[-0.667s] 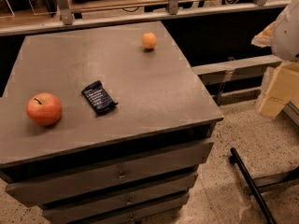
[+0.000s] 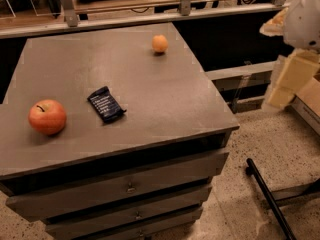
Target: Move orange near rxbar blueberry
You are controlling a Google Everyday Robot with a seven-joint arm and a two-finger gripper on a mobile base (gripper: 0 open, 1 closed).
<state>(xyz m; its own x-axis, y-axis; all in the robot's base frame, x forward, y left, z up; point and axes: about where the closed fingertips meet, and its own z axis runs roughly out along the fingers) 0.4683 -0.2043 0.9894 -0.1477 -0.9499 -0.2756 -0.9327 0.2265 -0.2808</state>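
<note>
Leftmost, a red apple (image 2: 47, 116) is seen near the front left of the grey drawer cabinet's top (image 2: 165, 99). Just to its right, the rxbar blueberry (image 2: 106, 104) lies flat and is turned at an angle. Further right and well back, the orange (image 2: 160, 43) rests near the far edge, well apart from the bar. Off the cabinet, at the right edge of the view, the gripper (image 2: 289, 79) is held above the floor; it is fully open, and it is well apart from all three items. A black bar (image 2: 267, 196) lies on the speckled floor below it.
</note>
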